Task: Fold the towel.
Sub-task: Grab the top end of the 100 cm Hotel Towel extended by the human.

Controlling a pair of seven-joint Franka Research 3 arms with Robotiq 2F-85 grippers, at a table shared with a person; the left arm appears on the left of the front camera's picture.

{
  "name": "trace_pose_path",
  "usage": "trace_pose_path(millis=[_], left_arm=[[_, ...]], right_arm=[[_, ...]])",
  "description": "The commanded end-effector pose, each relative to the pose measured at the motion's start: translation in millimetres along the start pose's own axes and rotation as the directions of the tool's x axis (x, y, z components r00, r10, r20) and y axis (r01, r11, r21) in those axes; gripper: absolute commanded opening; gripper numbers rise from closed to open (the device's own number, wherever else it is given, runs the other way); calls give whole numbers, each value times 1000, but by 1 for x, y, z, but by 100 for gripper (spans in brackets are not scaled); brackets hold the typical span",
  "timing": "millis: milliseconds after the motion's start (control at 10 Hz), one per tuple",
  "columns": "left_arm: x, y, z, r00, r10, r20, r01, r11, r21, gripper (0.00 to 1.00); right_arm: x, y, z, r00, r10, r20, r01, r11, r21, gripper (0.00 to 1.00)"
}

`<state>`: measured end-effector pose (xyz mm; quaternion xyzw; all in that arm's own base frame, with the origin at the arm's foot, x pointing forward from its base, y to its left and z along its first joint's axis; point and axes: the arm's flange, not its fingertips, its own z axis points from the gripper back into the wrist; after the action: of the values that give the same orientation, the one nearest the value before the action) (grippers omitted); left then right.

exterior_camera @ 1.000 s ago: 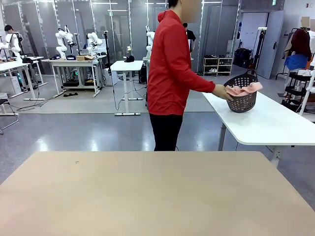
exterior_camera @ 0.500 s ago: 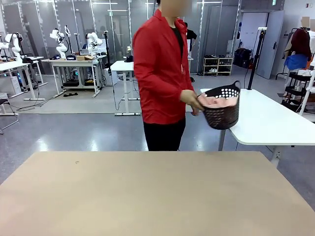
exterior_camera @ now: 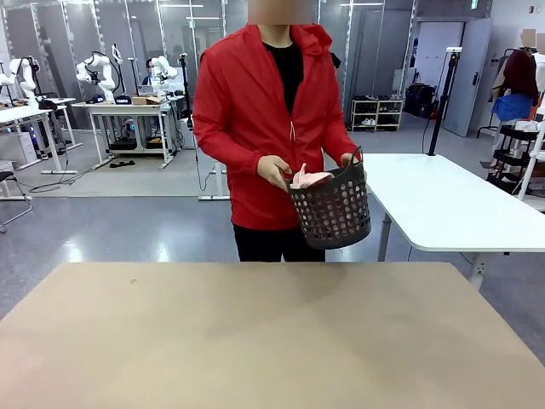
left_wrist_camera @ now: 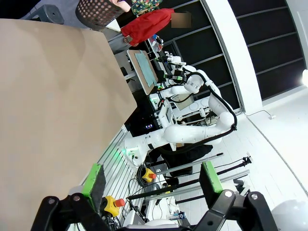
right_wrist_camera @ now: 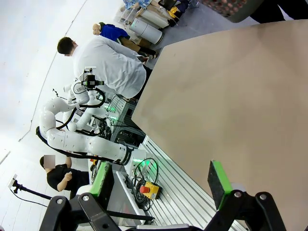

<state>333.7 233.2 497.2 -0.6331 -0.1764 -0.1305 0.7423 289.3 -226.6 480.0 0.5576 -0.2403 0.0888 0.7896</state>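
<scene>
One salmon-pink fluffy terry towel (exterior_camera: 308,179) sits bunched in a dark perforated plastic basket (exterior_camera: 334,213) held by a person in a red jacket (exterior_camera: 255,119).
In the front view the basket hangs tilted at centre frame, in the air beyond the far edge of the tan tabletop (exterior_camera: 255,341). The person's hand (exterior_camera: 274,170) grips its rim just beside the towel, which pokes up above the rim. At the bottom of the left wrist view, the left gripper (left_wrist_camera: 151,179) has its green-padded fingers spread wide apart. At the bottom of the right wrist view, the right gripper (right_wrist_camera: 160,178) is likewise spread wide.
</scene>
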Motion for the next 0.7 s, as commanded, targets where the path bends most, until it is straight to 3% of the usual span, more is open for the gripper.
trace_pose_path(millis=[0,600], left_arm=[[-4,-3,1,1000,-7,-19,7,1000,0,100],[-4,-3,1,1000,-7,-19,7,1000,0,100]], right_arm=[[1,0,1,1000,22,9,-22,1000,10,100],[1,0,1,1000,22,9,-22,1000,10,100]])
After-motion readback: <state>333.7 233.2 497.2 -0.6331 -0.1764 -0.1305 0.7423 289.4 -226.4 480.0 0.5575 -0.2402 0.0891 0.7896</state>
